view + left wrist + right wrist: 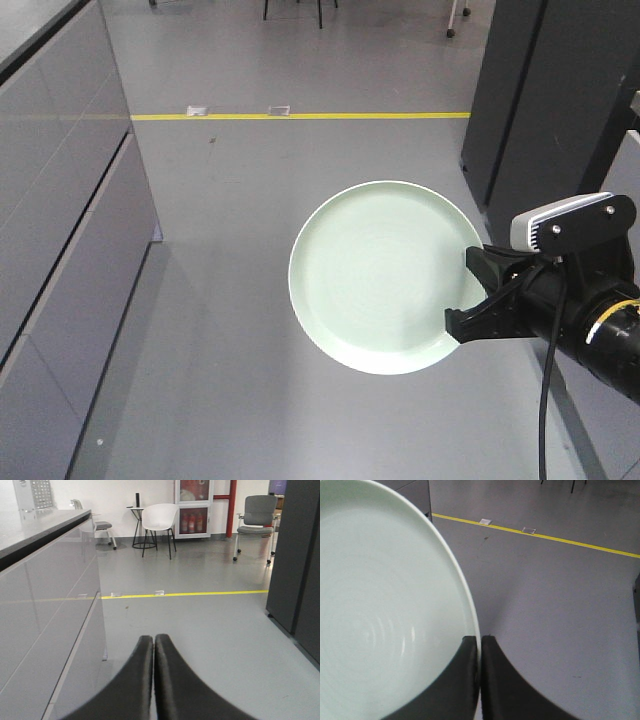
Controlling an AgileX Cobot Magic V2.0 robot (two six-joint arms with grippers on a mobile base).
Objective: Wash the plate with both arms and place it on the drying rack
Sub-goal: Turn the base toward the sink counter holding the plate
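Hard floor (230, 300) lies below: your right claw (463, 290) pinches the plate (370, 275) by its rim, left claw (153, 639) pressed together, so a jolt could drop it.

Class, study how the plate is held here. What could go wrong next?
1. The right gripper pinches the plate only at its rim, above bare floor; a slip would likely drop and break it.
2. The left gripper is shut and empty, so nothing backs up that hold.

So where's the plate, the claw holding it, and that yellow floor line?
plate (375, 275): front view, centre of its face.
right gripper (480, 642): right wrist view, between its fingertips.
yellow floor line (300, 116): front view, middle of the stripe.
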